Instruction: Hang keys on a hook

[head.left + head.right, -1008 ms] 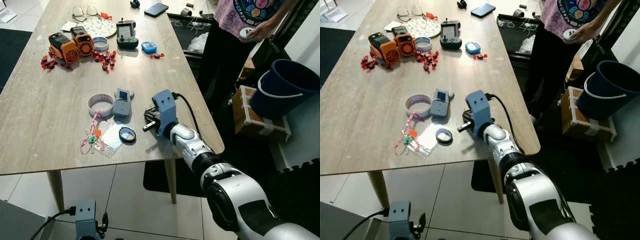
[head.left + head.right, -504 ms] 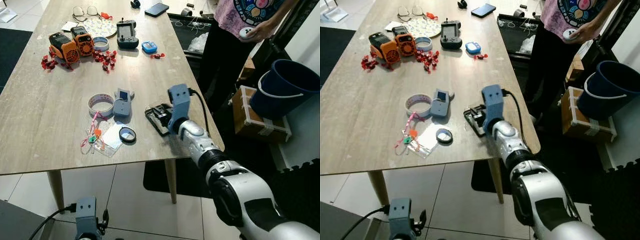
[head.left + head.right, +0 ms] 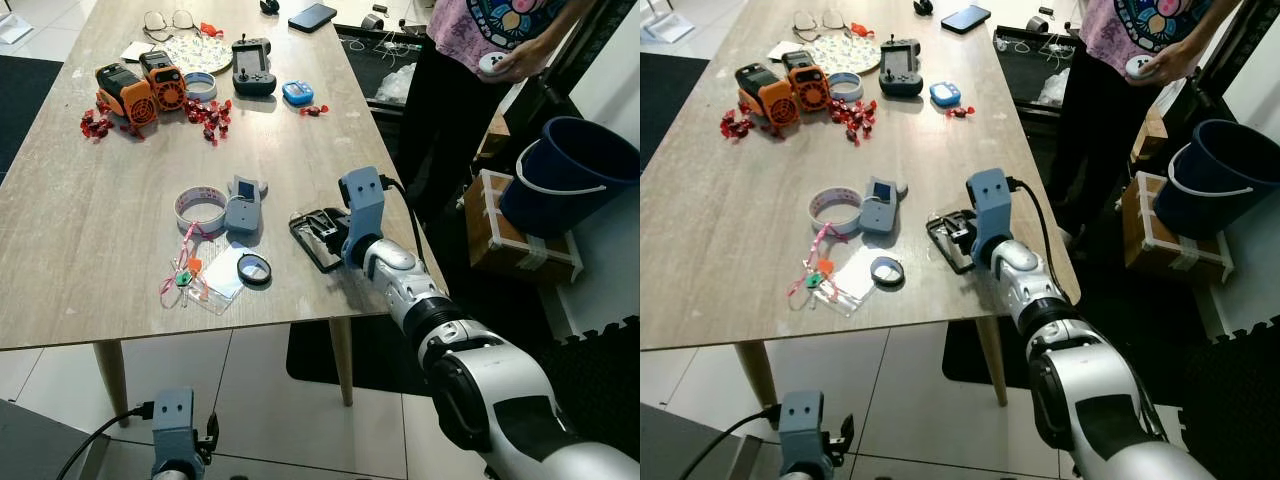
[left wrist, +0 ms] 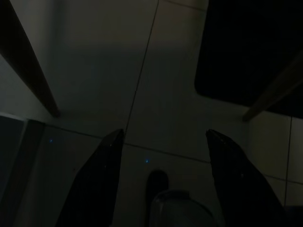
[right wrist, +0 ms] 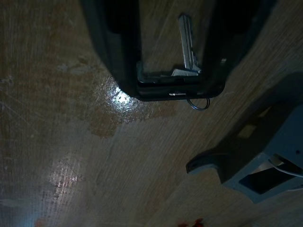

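— Looking at the grey device (image 3: 243, 207) on the wooden table (image 3: 90, 250): where is the right gripper (image 5: 171, 82)?

— Low on the table, near the device, on its side toward the person (image 3: 470, 40). Its two fingers (image 5: 116, 42) stand apart, and a silver key (image 5: 188, 45) lies between them inside a black frame, its ring (image 5: 199, 102) poking out past the tips.

— Is it clamped?

— No, the fingers are apart.

— And the left gripper (image 4: 161, 156)?

— Hanging below the table over the floor tiles (image 4: 156, 85), fingers spread.
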Controlling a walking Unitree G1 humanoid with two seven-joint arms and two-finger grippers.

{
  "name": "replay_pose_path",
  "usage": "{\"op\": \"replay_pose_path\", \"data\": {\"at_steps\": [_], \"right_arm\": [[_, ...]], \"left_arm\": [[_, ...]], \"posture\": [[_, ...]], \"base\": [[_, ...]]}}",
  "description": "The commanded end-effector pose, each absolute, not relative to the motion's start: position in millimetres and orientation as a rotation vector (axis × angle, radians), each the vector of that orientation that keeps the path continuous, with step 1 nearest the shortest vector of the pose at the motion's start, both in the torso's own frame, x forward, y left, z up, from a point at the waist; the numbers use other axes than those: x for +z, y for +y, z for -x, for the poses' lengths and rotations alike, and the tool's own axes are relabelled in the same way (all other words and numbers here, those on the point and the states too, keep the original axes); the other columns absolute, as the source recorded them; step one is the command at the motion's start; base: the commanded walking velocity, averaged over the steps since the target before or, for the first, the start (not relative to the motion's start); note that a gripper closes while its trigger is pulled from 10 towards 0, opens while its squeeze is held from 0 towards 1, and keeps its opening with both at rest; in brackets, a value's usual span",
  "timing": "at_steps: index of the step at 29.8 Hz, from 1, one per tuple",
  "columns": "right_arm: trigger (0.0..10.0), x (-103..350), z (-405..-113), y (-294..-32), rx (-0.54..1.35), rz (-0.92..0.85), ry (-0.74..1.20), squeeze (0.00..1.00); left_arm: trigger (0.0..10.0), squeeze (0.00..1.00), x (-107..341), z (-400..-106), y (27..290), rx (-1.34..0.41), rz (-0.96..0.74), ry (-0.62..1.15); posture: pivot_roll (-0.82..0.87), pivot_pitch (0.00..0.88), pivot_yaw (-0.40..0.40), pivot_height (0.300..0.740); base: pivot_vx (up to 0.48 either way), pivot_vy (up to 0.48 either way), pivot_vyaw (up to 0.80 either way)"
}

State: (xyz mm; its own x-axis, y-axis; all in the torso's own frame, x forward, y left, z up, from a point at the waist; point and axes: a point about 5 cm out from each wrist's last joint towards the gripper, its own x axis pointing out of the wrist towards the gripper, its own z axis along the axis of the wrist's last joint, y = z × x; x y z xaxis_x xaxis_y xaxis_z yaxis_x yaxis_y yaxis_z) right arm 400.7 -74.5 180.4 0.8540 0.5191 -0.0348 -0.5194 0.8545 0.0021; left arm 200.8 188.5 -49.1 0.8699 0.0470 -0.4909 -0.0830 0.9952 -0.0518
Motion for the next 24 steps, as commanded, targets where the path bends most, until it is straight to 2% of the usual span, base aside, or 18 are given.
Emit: {"op": "replay_pose_path", "data": {"at_steps": [1, 3, 4, 5, 6, 8, 9, 11, 12, 13, 14, 15, 24], "right_arm": [[10.0, 172.8, -399.0, -79.8, 0.540, -0.001, 0.058, 1.00], [10.0, 173.0, -399.2, -81.2, 0.538, 0.000, 0.056, 1.00], [10.0, 173.3, -399.4, -82.2, 0.536, 0.000, 0.054, 0.40], [10.0, 173.5, -399.5, -82.8, 0.536, 0.000, 0.053, 0.40], [8.6, 173.8, -399.5, -83.5, 0.537, 0.000, 0.050, 0.00], [8.6, 173.8, -399.4, -84.0, 0.538, 0.000, 0.049, 0.00], [4.7, 174.0, -399.2, -84.5, 0.543, -0.002, 0.046, 0.00], [4.7, 174.1, -399.1, -84.8, 0.547, -0.004, 0.043, 0.00], [2.7, 174.0, -398.8, -85.5, 0.552, -0.003, 0.040, 0.00], [2.7, 174.0, -398.8, -85.5, 0.552, -0.003, 0.040, 0.00], [1.7, 173.9, -398.5, -86.6, 0.559, 0.000, 0.037, 0.00], [0.0, 174.2, -398.3, -87.6, 0.564, 0.004, 0.032, 0.00], [0.0, 173.6, -396.0, -89.6, 0.613, 0.044, 0.025, 0.00]], "left_arm": [[10.0, 0.00, -55.8, -192.1, 187.1, 0.069, 0.082, 0.552], [10.0, 0.00, -55.8, -192.6, 187.3, 0.070, 0.082, 0.552], [10.0, 0.00, -55.6, -193.0, 187.4, 0.071, 0.083, 0.551], [10.0, 0.00, -55.5, -193.3, 187.5, 0.071, 0.083, 0.550], [10.0, 0.00, -55.4, -193.5, 187.7, 0.073, 0.083, 0.549], [10.0, 0.00, -55.4, -193.6, 187.9, 0.074, 0.083, 0.549], [10.0, 0.00, -55.4, -193.8, 188.2, 0.075, 0.084, 0.549], [10.0, 0.00, -55.5, -193.9, 188.4, 0.076, 0.084, 0.548], [10.0, 0.00, -55.5, -194.0, 188.7, 0.078, 0.084, 0.549], [10.0, 0.00, -55.5, -194.0, 188.7, 0.078, 0.084, 0.549], [10.0, 0.00, -55.6, -194.1, 189.1, 0.079, 0.084, 0.548], [10.0, 0.00, -55.6, -194.2, 189.3, 0.080, 0.084, 0.548], [10.0, 0.00, -55.3, -194.9, 190.9, 0.080, 0.081, 0.545]], "posture": [[0.06, 0.163, -0.071, 0.740], [0.05, 0.157, -0.072, 0.740], [0.06, 0.155, -0.072, 0.740], [0.06, 0.155, -0.072, 0.740], [0.06, 0.148, -0.075, 0.740], [0.06, 0.147, -0.075, 0.740], [0.06, 0.144, -0.076, 0.740], [0.06, 0.144, -0.076, 0.740], [0.06, 0.137, -0.075, 0.740], [0.06, 0.137, -0.075, 0.740], [0.06, 0.132, -0.074, 0.740], [0.06, 0.129, -0.073, 0.740], [0.06, 0.112, -0.074, 0.740]], "base": [[0.000, 0.000, 0.00], [0.000, 0.000, 0.00], [0.000, 0.000, 0.00], [0.000, 0.000, 0.00], [0.000, 0.000, 0.00], [0.000, 0.000, 0.00], [0.000, 0.000, 0.00], [0.000, 0.000, 0.00], [0.000, 0.000, 0.00], [0.000, 0.000, 0.00], [0.000, 0.000, 0.00], [0.000, 0.000, 0.00], [0.000, 0.000, 0.00]]}}
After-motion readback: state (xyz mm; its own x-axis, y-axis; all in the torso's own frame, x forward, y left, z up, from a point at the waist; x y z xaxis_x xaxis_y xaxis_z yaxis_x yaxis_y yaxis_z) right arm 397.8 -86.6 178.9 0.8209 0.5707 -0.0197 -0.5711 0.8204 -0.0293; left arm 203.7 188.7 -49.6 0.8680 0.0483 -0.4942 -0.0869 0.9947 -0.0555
